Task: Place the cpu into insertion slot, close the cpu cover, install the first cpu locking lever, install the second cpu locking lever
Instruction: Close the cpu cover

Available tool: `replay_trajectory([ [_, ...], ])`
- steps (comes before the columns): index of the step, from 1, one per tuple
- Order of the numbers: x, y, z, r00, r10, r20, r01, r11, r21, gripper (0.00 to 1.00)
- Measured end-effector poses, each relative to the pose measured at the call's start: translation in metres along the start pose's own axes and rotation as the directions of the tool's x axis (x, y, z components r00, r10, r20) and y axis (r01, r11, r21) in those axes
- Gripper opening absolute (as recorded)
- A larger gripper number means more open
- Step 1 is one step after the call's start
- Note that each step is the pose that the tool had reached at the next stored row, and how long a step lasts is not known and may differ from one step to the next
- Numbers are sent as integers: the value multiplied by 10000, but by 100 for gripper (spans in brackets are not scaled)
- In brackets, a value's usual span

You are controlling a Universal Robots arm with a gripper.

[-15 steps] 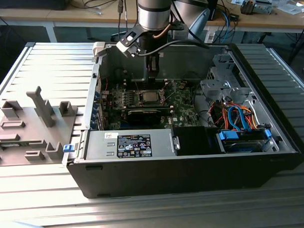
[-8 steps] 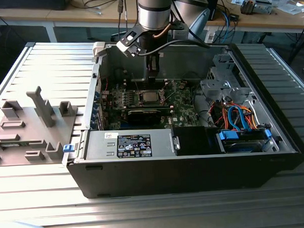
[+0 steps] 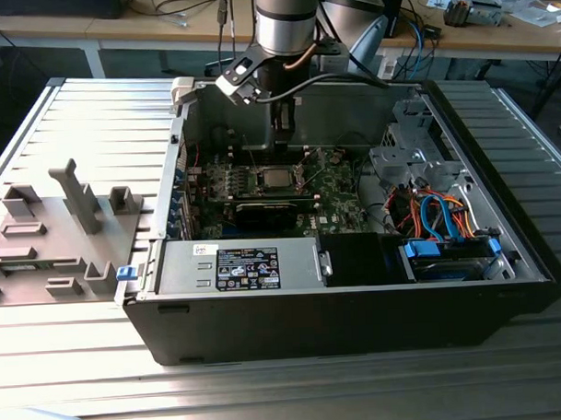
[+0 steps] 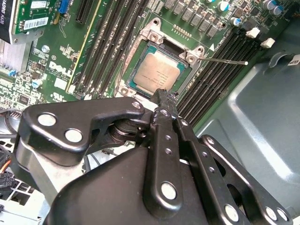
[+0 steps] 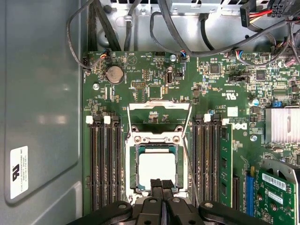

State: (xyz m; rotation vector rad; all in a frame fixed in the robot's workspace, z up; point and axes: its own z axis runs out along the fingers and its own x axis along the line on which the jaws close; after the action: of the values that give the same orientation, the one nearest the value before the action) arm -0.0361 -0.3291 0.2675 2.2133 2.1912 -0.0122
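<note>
An open black computer case [image 3: 312, 319] lay on its side on a ribbed metal table [image 3: 93, 115], and a robot arm reached down into it from above. The landmark was the insertion slot [image 5: 132, 164], a square socket with a silvery rim on the green circuit board [image 5: 140, 75]. The cpu [image 5: 157, 168], with its dull silver-grey top facing up, sat flat inside the insertion slot.

The gripper [image 5: 162, 183] hung directly over the insertion slot, its tips at one edge of the cpu. The jaws were together with nothing between them. Whether the tips touched the cpu could not be told.

The cpu cover [image 5: 159, 106], a thin silvery frame with a square cut-out, stood swung up and open at the far edge of the insertion slot, on the side opposite the gripper. Green board showed through its cut-out.

A thin wire lever [image 4: 227, 61] stuck out from a corner of the insertion slot, unlatched and angled away across the neighbouring memory slots [image 4: 220, 70]. Rows of these long, narrow black slots ran along both sides of the insertion slot. In the exterior view, the gripper [image 3: 284, 136] was just above the insertion slot at the middle of the case.
</note>
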Motion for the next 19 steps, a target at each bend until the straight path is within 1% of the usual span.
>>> replay_trajectory([
  [19,0,43,1,10000,0,18,0,10000,0,11],
])
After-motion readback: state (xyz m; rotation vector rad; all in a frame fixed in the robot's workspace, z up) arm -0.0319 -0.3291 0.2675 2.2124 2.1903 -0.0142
